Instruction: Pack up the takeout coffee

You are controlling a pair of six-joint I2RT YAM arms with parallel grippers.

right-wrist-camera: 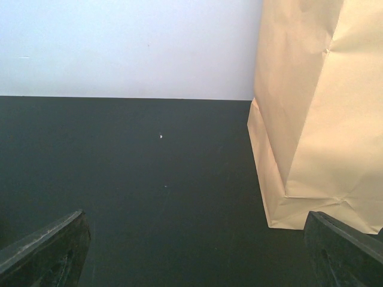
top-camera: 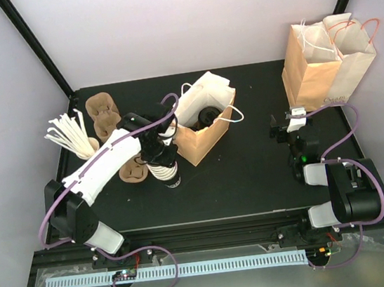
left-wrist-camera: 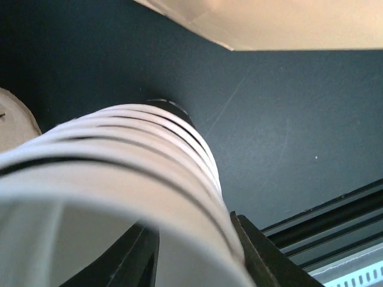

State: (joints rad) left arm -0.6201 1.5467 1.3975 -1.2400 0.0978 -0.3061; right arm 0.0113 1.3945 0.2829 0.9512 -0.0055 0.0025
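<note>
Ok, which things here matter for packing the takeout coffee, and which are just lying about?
For the job: takeout coffee, black lid showing inside the open paper bag; stack of lidless white cups, between the fingers of the left hand.
Lying about: brown cup carriers; bundle of white sticks; upright paper bags at far right.

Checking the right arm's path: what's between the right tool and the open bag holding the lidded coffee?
Only bare black tabletop between right tool and open paper bag; top external view shows it.
</note>
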